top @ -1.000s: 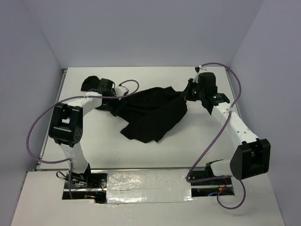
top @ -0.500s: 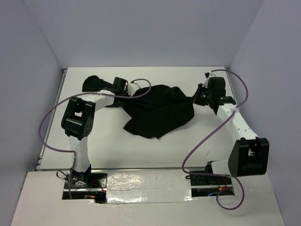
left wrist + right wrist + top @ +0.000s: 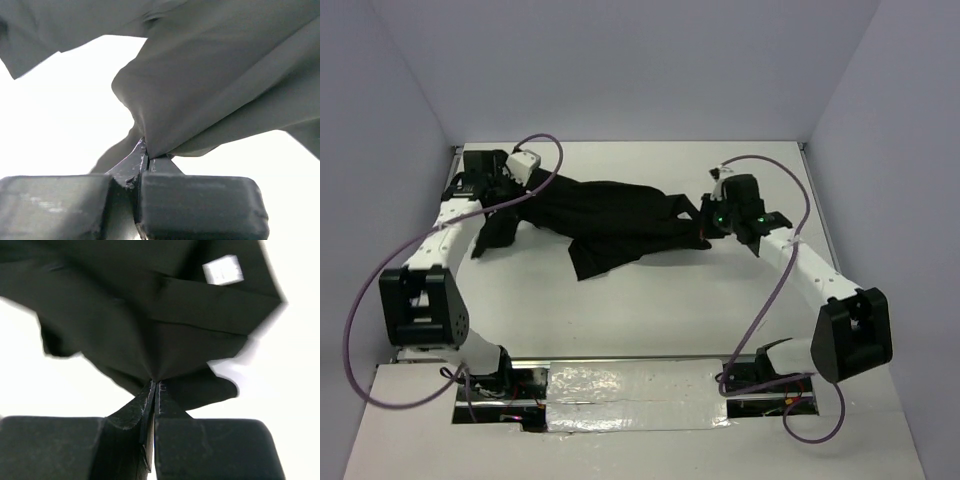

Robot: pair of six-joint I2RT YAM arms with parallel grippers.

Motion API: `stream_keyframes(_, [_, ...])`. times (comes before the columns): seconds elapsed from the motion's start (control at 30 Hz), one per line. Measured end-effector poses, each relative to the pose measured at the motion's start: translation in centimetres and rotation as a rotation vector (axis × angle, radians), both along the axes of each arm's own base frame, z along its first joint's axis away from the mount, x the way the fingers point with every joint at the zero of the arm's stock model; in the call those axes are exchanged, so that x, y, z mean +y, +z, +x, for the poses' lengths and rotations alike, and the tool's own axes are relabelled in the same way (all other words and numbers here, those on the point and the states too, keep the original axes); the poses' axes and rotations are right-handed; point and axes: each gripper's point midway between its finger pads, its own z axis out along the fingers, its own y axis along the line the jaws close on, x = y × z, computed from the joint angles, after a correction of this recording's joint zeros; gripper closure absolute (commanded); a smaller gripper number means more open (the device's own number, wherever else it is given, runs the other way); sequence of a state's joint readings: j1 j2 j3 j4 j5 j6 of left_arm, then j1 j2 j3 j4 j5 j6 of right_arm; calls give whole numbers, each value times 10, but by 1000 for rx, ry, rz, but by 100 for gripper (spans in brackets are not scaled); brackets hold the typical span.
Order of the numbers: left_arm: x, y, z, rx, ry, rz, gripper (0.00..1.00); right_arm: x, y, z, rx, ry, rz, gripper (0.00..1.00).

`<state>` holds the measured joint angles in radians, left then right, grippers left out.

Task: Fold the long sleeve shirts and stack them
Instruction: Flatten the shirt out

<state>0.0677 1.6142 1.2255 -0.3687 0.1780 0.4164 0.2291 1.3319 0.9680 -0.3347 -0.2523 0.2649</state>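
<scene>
Nothing legible from where I stand. Only one label in sight: a small white square tag (image 3: 223,270) on the black shirt (image 3: 115,315), above and to the right of the right gripper (image 3: 154,386) in its wrist view. Faint grey print on the tag, too blurred to read. No brand or number made out elsewhere.

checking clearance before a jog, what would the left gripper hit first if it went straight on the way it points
The black shirt: the left gripper is shut on a fold of it, and the cloth rises right ahead of its fingertips. Past that only white table shows, depth unclear.
</scene>
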Motion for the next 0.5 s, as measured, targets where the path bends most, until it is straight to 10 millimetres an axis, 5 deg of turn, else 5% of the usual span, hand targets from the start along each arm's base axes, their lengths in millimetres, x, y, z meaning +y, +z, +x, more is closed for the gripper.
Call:
stream_keyframes(0.1, [-19,45,-25,-49,-83,-28,100,28,-2,-20,2,70,-12,100])
stream_keyframes(0.17, [-25,66,-35,-47,-113,-52,100,25,2,-34,-12,67,-15,100])
stream_keyframes(0.37, [9,109,-56,-13,-56,-59,100,-1,58,-74,-185,12,7,100])
stream_keyframes(0.5, [11,141,-46,-75,-54,-61,100,1,78,-65,-236,30,-5,100])
